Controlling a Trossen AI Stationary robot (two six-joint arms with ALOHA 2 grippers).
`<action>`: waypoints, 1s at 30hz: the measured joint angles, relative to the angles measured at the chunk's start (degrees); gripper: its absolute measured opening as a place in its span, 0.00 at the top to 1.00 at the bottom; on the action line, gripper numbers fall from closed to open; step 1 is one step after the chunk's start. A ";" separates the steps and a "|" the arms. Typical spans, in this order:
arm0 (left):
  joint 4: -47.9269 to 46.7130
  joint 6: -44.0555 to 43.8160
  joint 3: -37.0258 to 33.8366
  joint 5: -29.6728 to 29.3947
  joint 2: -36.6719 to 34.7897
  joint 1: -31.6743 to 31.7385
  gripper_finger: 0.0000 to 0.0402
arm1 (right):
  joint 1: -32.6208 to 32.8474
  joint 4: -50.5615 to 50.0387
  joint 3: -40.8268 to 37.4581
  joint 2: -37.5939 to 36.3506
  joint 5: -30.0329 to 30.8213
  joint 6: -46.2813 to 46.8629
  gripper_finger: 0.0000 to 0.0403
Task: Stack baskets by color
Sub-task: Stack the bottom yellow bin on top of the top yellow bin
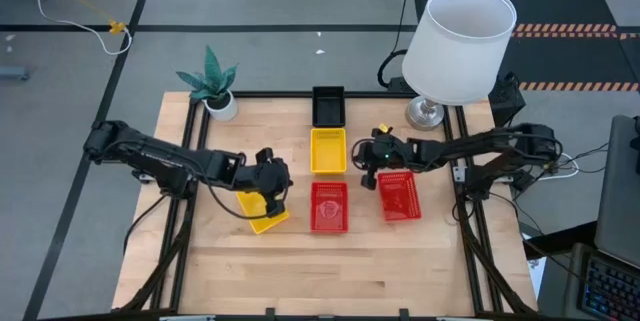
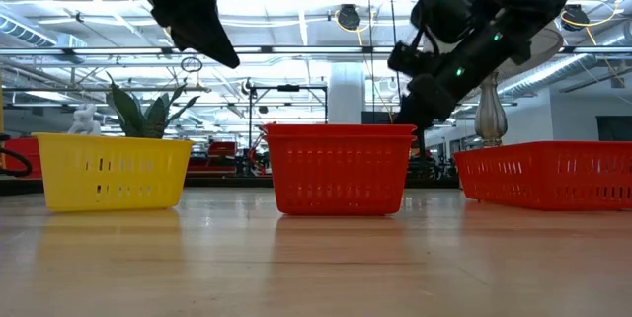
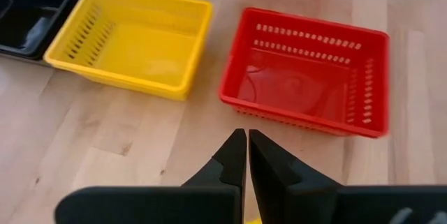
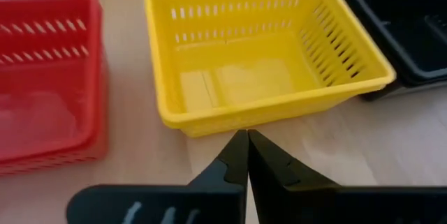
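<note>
Down the table's middle stand a black basket (image 1: pixel 328 106), a yellow basket (image 1: pixel 328 151) and a red stack (image 1: pixel 329 206), which shows two rims (image 2: pixel 341 131) in the low view. Another red basket (image 1: pixel 399 196) rests flat to the right, and another yellow one (image 1: pixel 262 213) to the left. My left gripper (image 1: pixel 285 189) hangs shut above that left yellow basket, its tips (image 3: pixel 242 140) over bare wood beside the red stack (image 3: pixel 307 70). My right gripper (image 1: pixel 362 166) is shut too, raised just to the right of the middle yellow basket (image 4: pixel 265 56).
A white lampshade on a metal foot (image 1: pixel 460 46) stands at the far right corner and a small potted plant (image 1: pixel 212 86) at the far left. Bare wood (image 1: pixel 320 271) spreads along the near half of the table.
</note>
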 joint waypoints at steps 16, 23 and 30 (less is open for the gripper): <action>0.39 -4.12 0.00 0.00 0.02 -2.82 0.95 | 15.47 -33.27 13.06 -13.51 4.69 11.63 1.00; 0.55 -6.11 0.00 -0.21 0.02 -5.70 0.95 | 27.78 -41.61 17.63 -13.51 10.84 20.27 1.00; 0.52 -8.64 0.00 -1.14 0.02 -9.74 0.95 | 36.89 -43.57 19.64 -13.44 11.96 29.28 1.00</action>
